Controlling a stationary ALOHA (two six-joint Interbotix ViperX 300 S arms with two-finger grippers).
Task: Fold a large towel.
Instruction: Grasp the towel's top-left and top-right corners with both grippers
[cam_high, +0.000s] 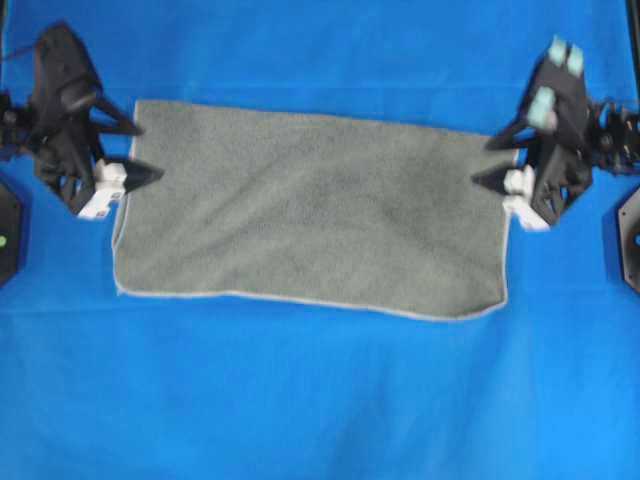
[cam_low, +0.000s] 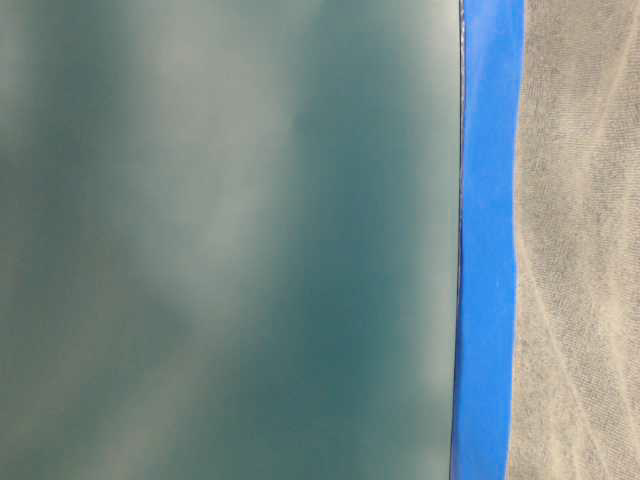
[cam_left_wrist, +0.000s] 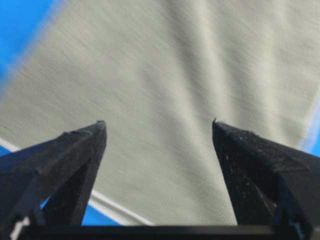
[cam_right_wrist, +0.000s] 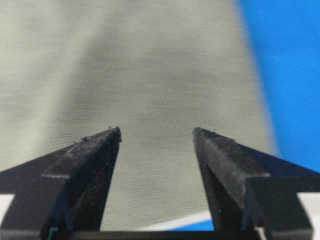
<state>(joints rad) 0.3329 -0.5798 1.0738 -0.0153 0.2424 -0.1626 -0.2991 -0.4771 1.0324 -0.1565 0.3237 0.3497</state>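
Note:
The grey-green towel (cam_high: 315, 210) lies flat on the blue sheet as a wide rectangle with a pale hem. My left gripper (cam_high: 143, 150) hangs open at the towel's left edge, its black fingers spread over the cloth (cam_left_wrist: 165, 100), nothing between them. At the right edge my right gripper (cam_high: 490, 160) is open too, fingers apart above the towel (cam_right_wrist: 150, 90). Both wrist views show the pale hem just below the fingertips and bare cloth in the gap. The table-level view shows a strip of towel (cam_low: 580, 240) beside blue sheet.
The bright blue sheet (cam_high: 320, 400) covers the whole table around the towel. Black arm bases (cam_high: 630, 235) sit at the far left and right edges. A blurred dark-green surface (cam_low: 220, 240) fills most of the table-level view.

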